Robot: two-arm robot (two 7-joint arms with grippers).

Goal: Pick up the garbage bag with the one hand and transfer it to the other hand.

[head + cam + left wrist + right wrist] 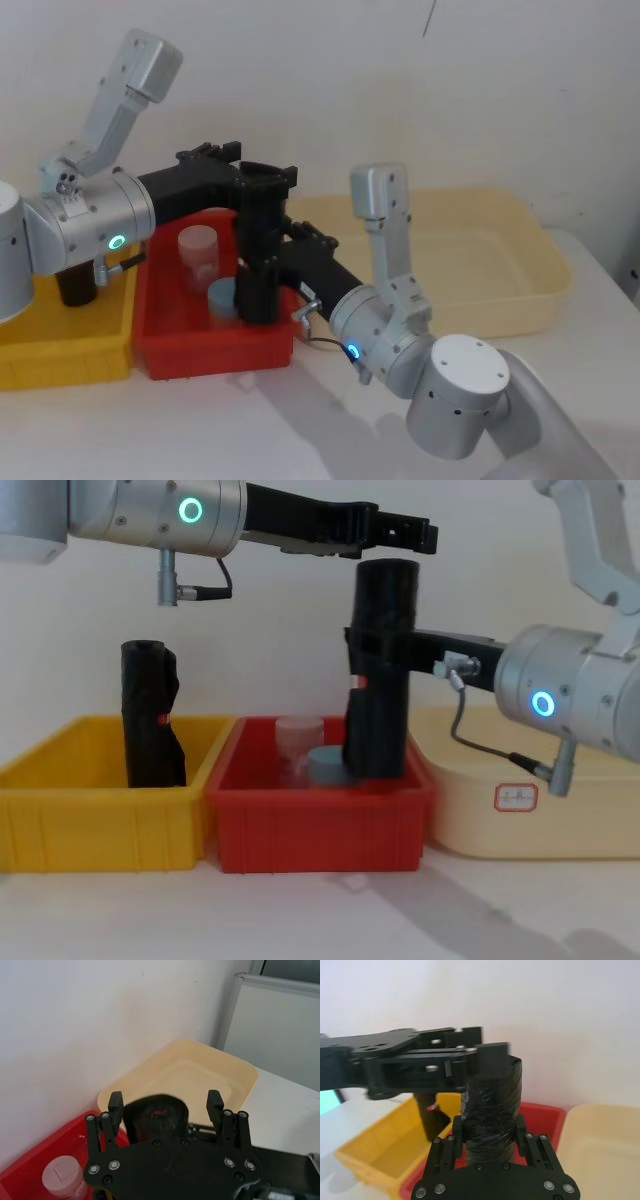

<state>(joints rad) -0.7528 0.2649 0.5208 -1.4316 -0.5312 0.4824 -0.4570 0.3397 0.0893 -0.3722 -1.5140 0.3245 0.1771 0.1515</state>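
The garbage bag (258,260) (380,670) is a tall black roll standing upright over the red bin (215,355). My right gripper (264,264) (489,1127), with the blue wrist ring, is shut on the roll's middle from the right. My left gripper (262,172) (165,1102), with the green ring, sits at the roll's top. Its fingers (215,1102) are spread wider than the roll (157,1117), so it is open. The roll's base is held clear of the bin floor.
A translucent jar (298,740) and a grey-blue lid (325,765) sit in the red bin beside the roll. A shorter crumpled black roll (150,720) stands in the yellow bin (100,820) to the left. A cream tub (520,830) is on the right.
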